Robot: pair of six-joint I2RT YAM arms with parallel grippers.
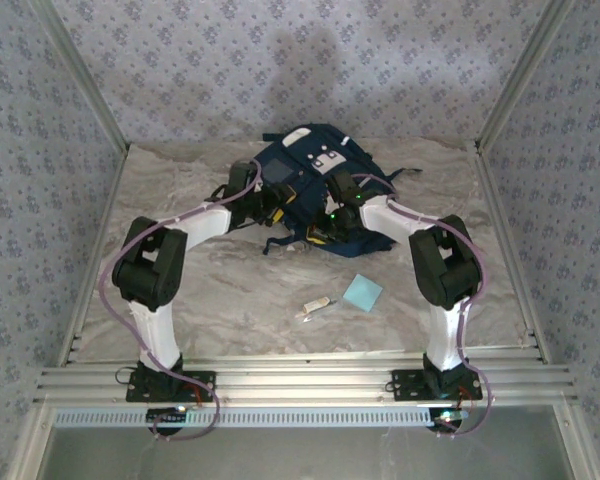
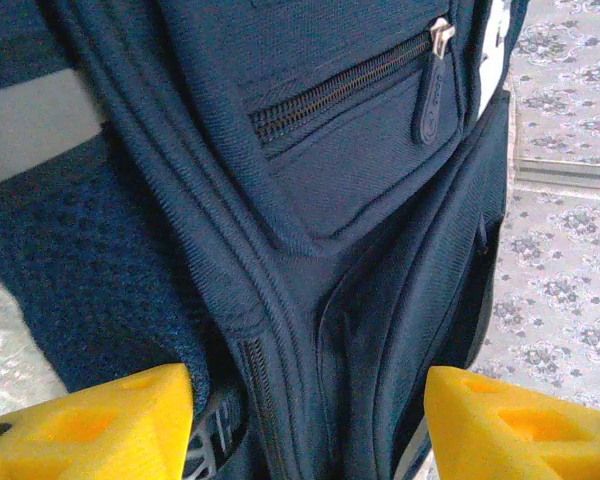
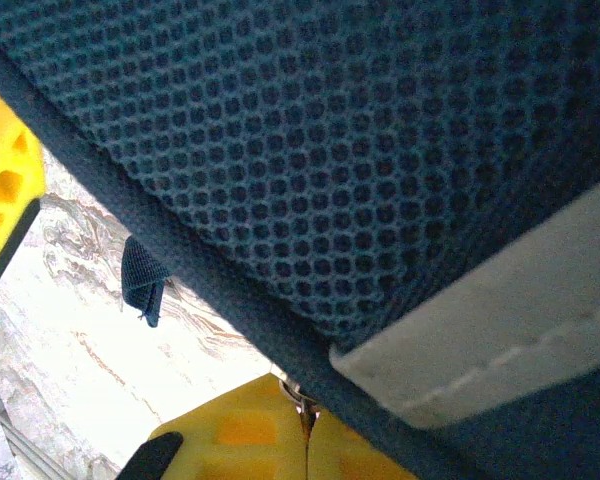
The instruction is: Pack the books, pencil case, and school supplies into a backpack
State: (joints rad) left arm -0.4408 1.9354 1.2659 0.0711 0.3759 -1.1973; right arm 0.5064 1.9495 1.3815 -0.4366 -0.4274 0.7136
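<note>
The navy backpack lies at the back middle of the table, its straps trailing toward me. My left gripper is at its near left side, open. In the left wrist view its yellow fingers stand wide apart with a zipper seam of the backpack between them. My right gripper is at the near right side, shut on a small metal zipper pull under the mesh panel. A light-blue pad and a white stick lie on the table. Books and pencil case are hidden.
Metal frame posts and patterned walls enclose the marble tabletop. A rail runs along the near edge by the arm bases. A loose dark strap end hangs under the backpack.
</note>
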